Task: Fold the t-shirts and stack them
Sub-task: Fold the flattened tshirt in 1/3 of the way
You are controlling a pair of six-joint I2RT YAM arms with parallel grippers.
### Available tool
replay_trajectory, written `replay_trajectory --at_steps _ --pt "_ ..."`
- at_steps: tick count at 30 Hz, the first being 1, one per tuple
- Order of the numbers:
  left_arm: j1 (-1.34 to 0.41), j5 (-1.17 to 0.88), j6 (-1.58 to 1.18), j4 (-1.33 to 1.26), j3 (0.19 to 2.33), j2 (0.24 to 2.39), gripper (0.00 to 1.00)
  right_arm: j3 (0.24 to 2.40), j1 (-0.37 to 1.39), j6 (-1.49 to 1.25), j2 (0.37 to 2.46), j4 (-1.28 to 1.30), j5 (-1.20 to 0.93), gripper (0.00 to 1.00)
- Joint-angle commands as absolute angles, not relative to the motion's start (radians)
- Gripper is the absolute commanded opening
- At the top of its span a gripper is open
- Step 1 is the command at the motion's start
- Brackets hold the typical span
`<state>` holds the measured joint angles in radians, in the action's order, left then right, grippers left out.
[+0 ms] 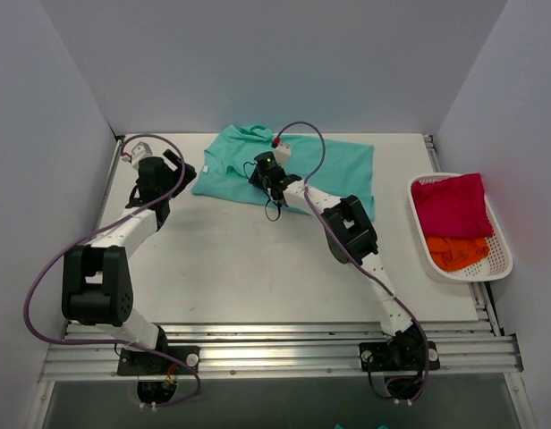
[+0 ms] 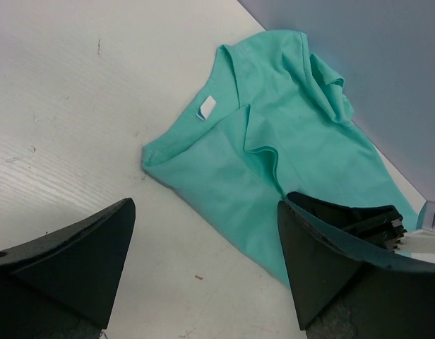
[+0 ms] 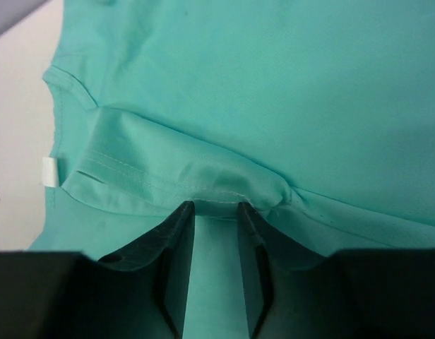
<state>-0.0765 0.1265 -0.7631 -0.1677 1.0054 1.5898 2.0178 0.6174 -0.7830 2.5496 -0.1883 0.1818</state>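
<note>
I am watching the teal t-shirt [image 1: 329,165] lying spread out by the far edge of the table [image 1: 240,259], about midway along it, with its collar end rumpled and bunched toward the back wall. A small white label [image 2: 207,107] is showing at the neckline, on the side nearest the left arm.

The right arm is reaching across the table from its near-edge mount. The right gripper [image 3: 214,206] is sitting low on the shirt, on its near left part. Its two fingers are still close together, opening over a raised, stitched fold, and the cloth is puckering up between their tips.

The left gripper [image 2: 207,205] is hanging over the far left part of the table, just beside the shirt's left edge. Its fingers are spread wide apart and holding nothing, with bare tabletop and the shirt's edge showing between them.

Over at the right edge of the table, a white basket [image 1: 501,241] is holding two more shirts. The magenta t-shirt [image 1: 453,204] is filling its far end, and the orange t-shirt [image 1: 456,252] is lying crumpled in its near end. The two are touching, and both are well apart from the teal one.
</note>
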Motion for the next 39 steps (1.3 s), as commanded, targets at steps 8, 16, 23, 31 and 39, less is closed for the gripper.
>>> replay_trajectory --at_steps 8,16,23,31,39 --pt "-0.072 0.115 -0.742 -0.195 1.000 1.531 0.90 2.359 0.434 -0.592 2.695 -0.586 0.267 1.00" --pt "-0.089 0.106 -0.744 -0.228 1.014 1.615 0.89 2.124 0.413 -0.491 2.384 -0.721 0.321 1.00" --pt "-0.126 0.052 -0.745 -0.187 1.117 1.775 0.96 1.491 0.437 -0.623 2.032 -0.765 0.341 0.98" --pt "-0.155 0.031 -0.775 -0.184 1.210 1.902 0.94 1.138 0.449 -0.699 1.787 -0.779 0.379 0.97" --pt "-0.182 0.028 -0.824 -0.160 1.315 2.049 0.94 1.011 0.459 -0.729 1.695 -0.759 0.364 0.97"
